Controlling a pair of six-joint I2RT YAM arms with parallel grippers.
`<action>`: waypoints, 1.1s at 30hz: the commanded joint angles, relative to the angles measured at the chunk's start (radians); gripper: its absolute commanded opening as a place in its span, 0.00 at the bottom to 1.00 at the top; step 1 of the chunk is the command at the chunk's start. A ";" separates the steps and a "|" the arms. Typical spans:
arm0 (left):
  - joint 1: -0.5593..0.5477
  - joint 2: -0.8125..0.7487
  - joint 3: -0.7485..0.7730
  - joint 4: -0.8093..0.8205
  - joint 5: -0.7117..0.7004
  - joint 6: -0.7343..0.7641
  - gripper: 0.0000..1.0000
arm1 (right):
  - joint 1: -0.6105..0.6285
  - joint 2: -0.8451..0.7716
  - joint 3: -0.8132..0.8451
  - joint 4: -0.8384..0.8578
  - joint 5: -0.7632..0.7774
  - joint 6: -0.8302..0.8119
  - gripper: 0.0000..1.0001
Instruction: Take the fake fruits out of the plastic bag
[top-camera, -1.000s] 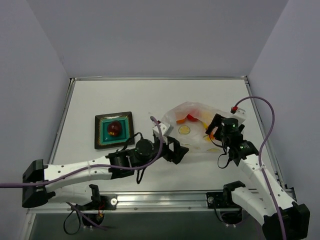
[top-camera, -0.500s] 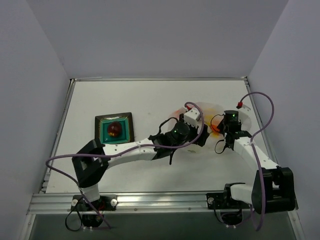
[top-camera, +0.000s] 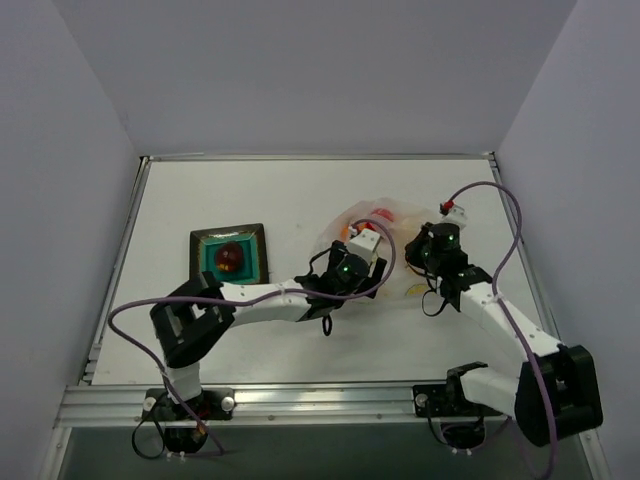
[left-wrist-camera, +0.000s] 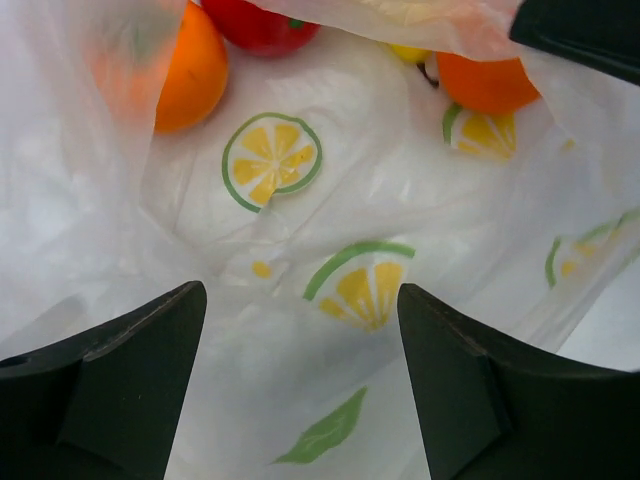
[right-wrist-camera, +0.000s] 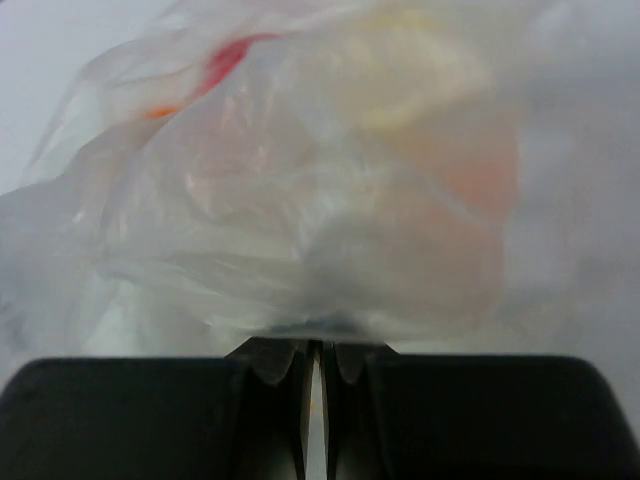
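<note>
Right gripper (right-wrist-camera: 312, 350): it is closed fully. A fold of the bag's thin film seems to be pinched between the tips, at the right edge of the bag.
Left gripper (left-wrist-camera: 300, 292): it is opened wide and nothing is held. It is positioned just above the film and pointed mostly forward and a little down, into the bag's mouth.
Plastic bag (top-camera: 395, 215): it is laid crumpled on the right half of the table, between the two grippers. Its long axis cannot be read from this shape, and its mouth is open toward the left gripper.
Fruits inside: an orange fruit (left-wrist-camera: 190, 70), a red fruit (left-wrist-camera: 260, 22), a second orange fruit (left-wrist-camera: 490, 80) and a small yellow piece (left-wrist-camera: 410, 52) are seen mostly directly, through the bag's open mouth.
Key relation: the fruits are placed ahead of the left gripper, beyond its fingertips, at the far part of the bag. Printed film is seen directly under the open jaws, not fruit. The left gripper is judged to be the free one for reaching, because the right one is occupied with the film.
Left arm pose: it is stretched low from its base diagonally toward the far right, with the wrist over the near-left part of the bag.
Right arm pose: it is extended forward and bent inward, with the wrist turned left toward the bag.
Teal plate (top-camera: 205, 262): it is set well apart on the left, and a dark red fruit (top-camera: 230, 258) is lying on it.
Table (top-camera: 250, 190): it is white, and everything is carried by it.
</note>
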 joint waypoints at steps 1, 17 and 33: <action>0.012 -0.167 -0.065 -0.008 -0.141 0.013 0.75 | 0.094 -0.171 0.014 -0.075 -0.117 0.007 0.00; -0.019 -0.055 0.157 -0.091 0.028 0.019 0.73 | -0.142 -0.068 -0.053 -0.042 0.047 0.028 0.00; 0.016 0.119 0.300 -0.094 0.169 -0.006 0.77 | -0.162 0.250 -0.085 0.210 -0.029 0.045 0.03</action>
